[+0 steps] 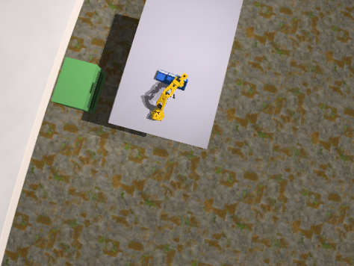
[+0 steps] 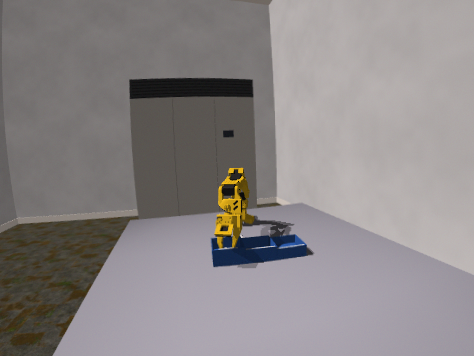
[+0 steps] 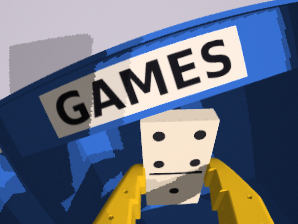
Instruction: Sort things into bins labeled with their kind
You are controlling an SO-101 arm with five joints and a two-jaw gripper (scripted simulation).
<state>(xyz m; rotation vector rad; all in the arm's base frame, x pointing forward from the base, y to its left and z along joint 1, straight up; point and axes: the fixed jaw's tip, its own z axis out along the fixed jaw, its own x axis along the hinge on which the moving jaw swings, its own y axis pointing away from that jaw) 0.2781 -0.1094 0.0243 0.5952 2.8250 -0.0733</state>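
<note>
Between the tips of the claw [image 1: 184,77] [image 2: 228,244] [image 3: 176,175], grips a domino [image 3: 179,142] by its side edges. Hangs it within the rims of the GAMES bin [image 1: 184,87] [image 2: 225,258] [image 3: 267,45], near the labelled wall; cannot tell how deep. Beyond, gives onto wide table [image 1: 187,37] [image 2: 250,310] [image 3: 50,15].

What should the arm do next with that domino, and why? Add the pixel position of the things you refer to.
I'd ease the gripper [image 1: 184,76] [image 2: 228,245] [image 3: 175,182] open and let the domino [image 3: 180,142] drop. It's pinched between the fingers, seemingly over the bin [image 1: 160,75] [image 2: 260,255] [image 3: 270,40] section whose label [image 3: 145,80] reads GAMES, and a domino is a game piece.
</note>
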